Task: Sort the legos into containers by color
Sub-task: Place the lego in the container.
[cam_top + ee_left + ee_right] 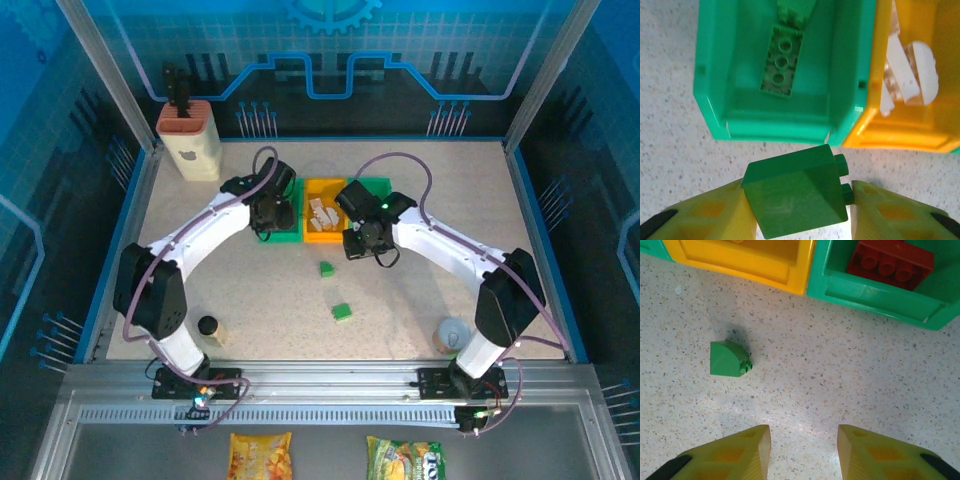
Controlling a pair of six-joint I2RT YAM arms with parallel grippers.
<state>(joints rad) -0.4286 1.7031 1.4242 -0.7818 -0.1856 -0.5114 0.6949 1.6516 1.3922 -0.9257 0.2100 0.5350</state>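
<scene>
Left tool [797,215] about half open, clamped on a dark green brick [795,197], studs to the right, yellow fingers [705,212] pressed to its two sides. Just beyond it, the near wall of the left green bin [715,100], with a flat green brick [781,61] lying inside, hollow underside up, and another green piece [792,10] past that at the far end. Touching that bin on the right, the yellow bin [875,125], holding a heap of white bricks [910,75]. Right tool [804,450] partly open, gripping nothing, poised over bare speckled tabletop [850,375]. Ahead and to the left of it, a small green curved brick [729,360] resting on the tabletop, apart from the bins. Farther on, the yellow bin's front wall and, joined beside it, the right green bin [875,292] with a red brick [890,262] inside. From above, both tools at the near side of the bin row, the left by the left green bin, the right just below the right green one. Nearer the arm bases, a loose green brick [343,312] on open tabletop. Well apart from the bins: a beige holder [190,140] at the far left corner, a jar [208,327] at near left, a grey cup [452,333] at near right.
</scene>
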